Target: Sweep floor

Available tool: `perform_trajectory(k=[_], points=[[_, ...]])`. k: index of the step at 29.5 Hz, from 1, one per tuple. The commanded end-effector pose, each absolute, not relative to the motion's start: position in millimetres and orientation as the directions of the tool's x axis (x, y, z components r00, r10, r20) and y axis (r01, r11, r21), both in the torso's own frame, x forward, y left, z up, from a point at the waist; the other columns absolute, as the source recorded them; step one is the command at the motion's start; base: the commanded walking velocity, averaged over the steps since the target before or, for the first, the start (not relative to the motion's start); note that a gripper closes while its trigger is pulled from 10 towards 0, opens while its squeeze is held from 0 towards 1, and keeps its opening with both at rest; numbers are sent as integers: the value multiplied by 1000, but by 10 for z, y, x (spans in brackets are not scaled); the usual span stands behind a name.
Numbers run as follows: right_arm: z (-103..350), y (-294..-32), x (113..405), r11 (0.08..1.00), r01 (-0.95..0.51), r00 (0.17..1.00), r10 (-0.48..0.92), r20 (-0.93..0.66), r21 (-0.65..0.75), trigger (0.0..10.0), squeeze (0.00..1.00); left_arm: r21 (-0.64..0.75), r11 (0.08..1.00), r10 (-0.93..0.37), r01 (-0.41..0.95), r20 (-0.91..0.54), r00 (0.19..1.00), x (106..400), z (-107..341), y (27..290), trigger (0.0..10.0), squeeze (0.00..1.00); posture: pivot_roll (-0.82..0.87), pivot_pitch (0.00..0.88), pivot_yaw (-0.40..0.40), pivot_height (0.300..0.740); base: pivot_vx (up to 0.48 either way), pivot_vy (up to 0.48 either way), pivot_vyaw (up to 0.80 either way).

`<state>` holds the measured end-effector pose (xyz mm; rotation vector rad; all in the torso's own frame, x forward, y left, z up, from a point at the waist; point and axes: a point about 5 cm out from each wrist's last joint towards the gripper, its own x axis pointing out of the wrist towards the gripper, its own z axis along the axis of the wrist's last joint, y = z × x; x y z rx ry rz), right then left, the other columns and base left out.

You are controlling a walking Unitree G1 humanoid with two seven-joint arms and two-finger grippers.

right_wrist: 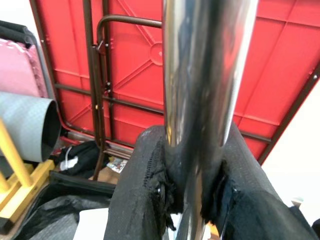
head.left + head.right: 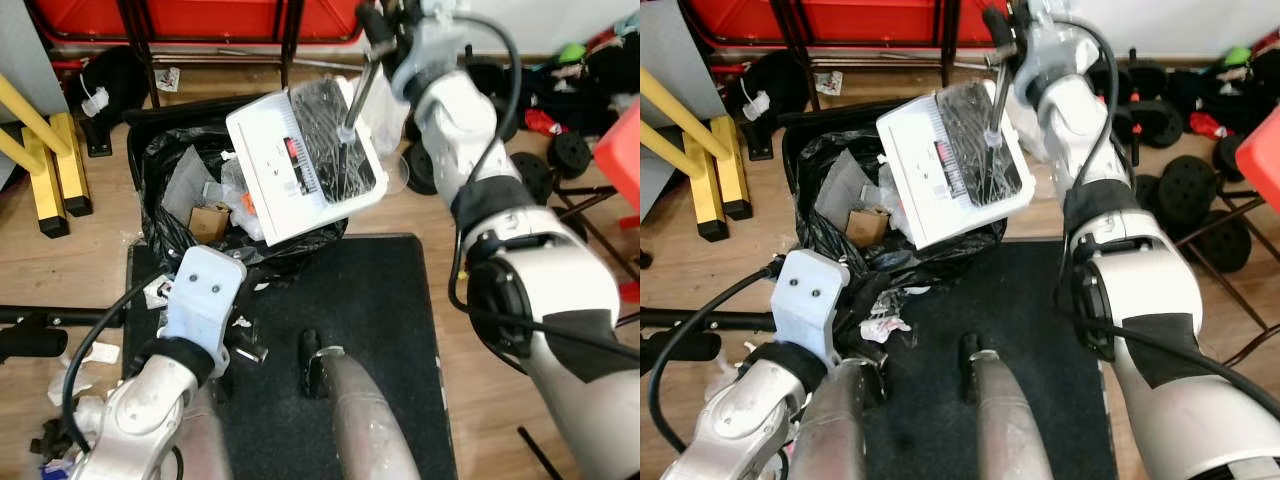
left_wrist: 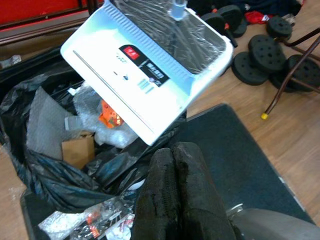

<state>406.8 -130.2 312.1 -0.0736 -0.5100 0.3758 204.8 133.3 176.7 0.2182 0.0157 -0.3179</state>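
A white dustpan (image 2: pixel 300 165) with a black inside hangs tilted over the open black trash bag (image 2: pixel 175 190). Its low edge sits above the cardboard and plastic scraps in the bag. My right gripper (image 2: pixel 378 35) is raised at the far side, shut on the dustpan's shiny metal handle (image 1: pixel 200 75). In the right wrist view the black fingers (image 1: pixel 135 190) press against the tube from both sides. My left gripper (image 3: pixel 172 165) is low on the near side of the bag, shut with nothing between its fingers. Its white wrist (image 2: pixel 205 290) hangs over the mat's left edge.
A black mat (image 2: pixel 380 320) lies on the wooden floor in front of the bag, with paper and wrapper scraps (image 2: pixel 880 325) at its left edge. Black weight plates (image 2: pixel 570 150) lie to the right, a yellow frame (image 2: pixel 45 150) to the left, and a red folded table (image 2: pixel 200 15) behind.
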Motion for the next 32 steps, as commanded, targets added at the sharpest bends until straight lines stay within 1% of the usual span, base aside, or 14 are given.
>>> perform_trajectory(k=[1,5,6,9,10,12,14,16,20,22,26,28,30,32], points=[[3203,-1442,3981,940,-320,782,331,529,-115,10000,0,193,933,-294,304,-75,953,2050,1684,1338,10000,0,-83,368,-222,740,0,0,0],[3133,-1529,3944,947,-315,794,302,527,-68,10000,0,191,935,-290,299,-74,954,2082,1670,1347,10000,0,-81,356,-219,740,0,0,0],[3082,-1589,3898,950,-309,799,288,527,-50,10000,0,187,937,-286,295,-74,955,2107,1657,1358,10000,0,-79,329,-210,740,0,0,0],[2973,-1647,3799,949,-314,808,275,521,-13,10000,0,171,937,-294,304,-79,953,2162,1626,1366,10000,0,-87,298,-196,740,0,0,0],[2973,-1647,3799,949,-314,808,275,521,-13,10000,0,171,937,-294,304,-79,953,2162,1626,1366,10000,0,-87,298,-196,740,0,0,0],[2824,-1624,3691,943,-332,818,289,497,-3,10000,0,185,935,-291,303,-90,953,2230,1598,1381,10000,0,-96,281,-185,740,480,0,0],[2824,-1624,3691,943,-332,818,289,497,-3,10000,0,185,935,-291,303,-90,953,2230,1598,1381,10000,0,-96,281,-185,740,480,0,0],[2726,-1587,3621,938,-346,827,301,475,8,10000,0,215,932,-278,292,-93,956,2299,1584,1402,10000,0,-100,271,-179,740,480,0,0],[2566,-1522,3441,931,-363,848,315,426,35,10000,0,197,946,-248,256,-65,967,2417,1606,1449,10000,0,-100,238,-167,740,0,0,0],[2538,-1508,3408,929,-367,852,320,415,38,10000,0,199,944,-253,262,-72,965,2439,1598,1449,10000,0,-101,236,-167,740,0,0,0],[2496,-1488,3366,928,-372,858,327,396,39,10000,0,195,942,-266,274,-67,962,2468,1585,1438,10000,0,-105,225,-161,740,480,0,0],[2455,-1496,3313,929,-368,866,328,379,36,10000,0,179,951,-253,254,-27,967,2523,1618,1435,10000,0,-106,204,-154,740,0,0,0],[2391,-1509,3290,933,-359,876,326,356,27,10000,0,175,954,-242,241,-19,970,2599,1619,1437,10000,0,-110,171,-151,740,0,0,0],[2359,-1510,3271,934,-357,880,327,345,25,10000,0,168,952,-255,255,-22,967,2620,1611,1427,10000,0,-111,165,-151,740,0,0,0]])
